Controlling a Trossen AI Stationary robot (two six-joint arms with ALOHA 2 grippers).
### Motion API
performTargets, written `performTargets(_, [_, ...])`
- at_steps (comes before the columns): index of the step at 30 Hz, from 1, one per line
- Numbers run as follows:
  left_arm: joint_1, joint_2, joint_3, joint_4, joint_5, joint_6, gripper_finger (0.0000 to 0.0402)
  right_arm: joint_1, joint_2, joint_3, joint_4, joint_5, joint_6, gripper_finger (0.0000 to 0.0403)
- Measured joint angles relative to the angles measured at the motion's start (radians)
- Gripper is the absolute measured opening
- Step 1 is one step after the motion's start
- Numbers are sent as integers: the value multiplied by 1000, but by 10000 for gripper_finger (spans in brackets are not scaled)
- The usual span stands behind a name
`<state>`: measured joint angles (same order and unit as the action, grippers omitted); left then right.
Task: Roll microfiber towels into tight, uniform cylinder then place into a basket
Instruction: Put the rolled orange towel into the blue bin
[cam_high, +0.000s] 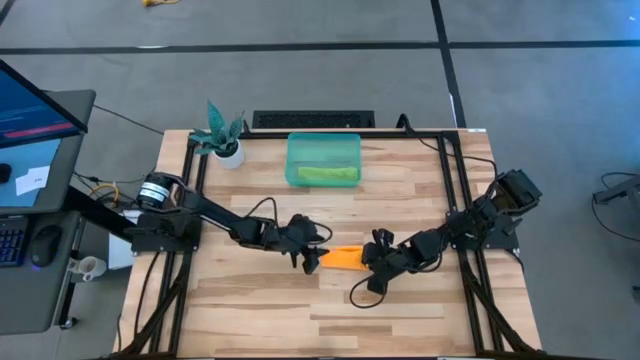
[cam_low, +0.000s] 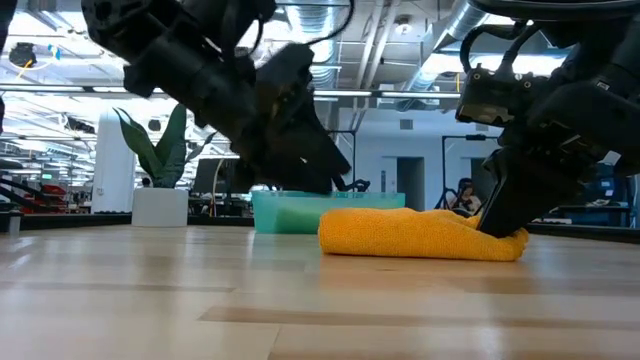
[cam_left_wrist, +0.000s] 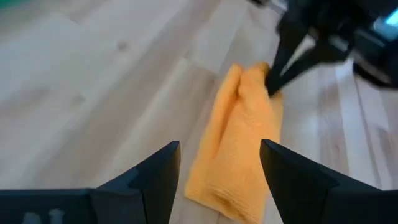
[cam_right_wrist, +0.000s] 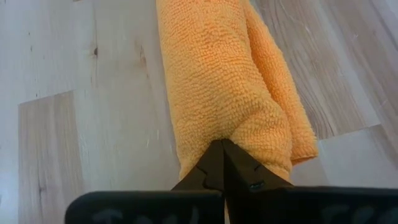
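Observation:
The orange towel (cam_high: 345, 258) lies on the table as a loose roll, lengthwise from left to right. My right gripper (cam_right_wrist: 222, 148) is shut on its right end. My left gripper (cam_left_wrist: 221, 155) is open at the roll's left end (cam_left_wrist: 214, 190), a finger on either side; no touch shows. The lime green towel (cam_high: 325, 174) lies inside the teal basket (cam_high: 296, 150) at the far middle of the table. My right gripper pinches the orange towel's right end (cam_right_wrist: 239, 134) between its two shut fingers, on a bulge of several layers. The fingers slant down from the table's right and point along the roll. The roll lies flat on the table (cam_low: 420, 235).
A white pot with a teal plant (cam_high: 226, 145) stands at the far left of the table. Black frame rails (cam_high: 455, 200) run along the table's left, right and far sides. Bare wood lies toward the near edge (cam_high: 320, 320).

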<state>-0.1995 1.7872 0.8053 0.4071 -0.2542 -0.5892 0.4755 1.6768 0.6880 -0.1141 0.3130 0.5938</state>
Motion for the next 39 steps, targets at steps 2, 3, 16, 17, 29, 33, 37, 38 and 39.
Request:
performTargets(2, [-5, 24, 8, -10, 10, 0, 215, 0, 0, 0, 1, 1, 0, 17])
performTargets(3, [-5, 46, 23, -8, 13, 0, 215, 0, 0, 0, 1, 1, 0, 18])
performTargets(16, [15, 167, 148, -120, 181, 8, 215, 0, 0, 1, -1, 1, -2, 17])
performTargets(17, [15, 175, 150, -116, 185, 6, 215, 0, 0, 1, -1, 1, -2, 18])
performTargets(29, [18, 209, 151, -49, 286, 65, 195, -11, 0, 1, 3, -4, -1, 18])
performTargets(33, [20, 209, 151, -60, 276, 66, 144, -11, 0, 1, 3, -4, -1, 19])
performTargets(37, [21, 209, 151, -56, 276, 67, 77, -11, 0, 1, 4, -3, 0, 23])
performTargets(38, [21, 209, 150, -52, 275, 69, 60, -11, 0, 1, 5, -3, 0, 26])
performTargets(39, [21, 209, 150, -52, 275, 69, 45, -11, 0, 1, 7, -2, 0, 31])
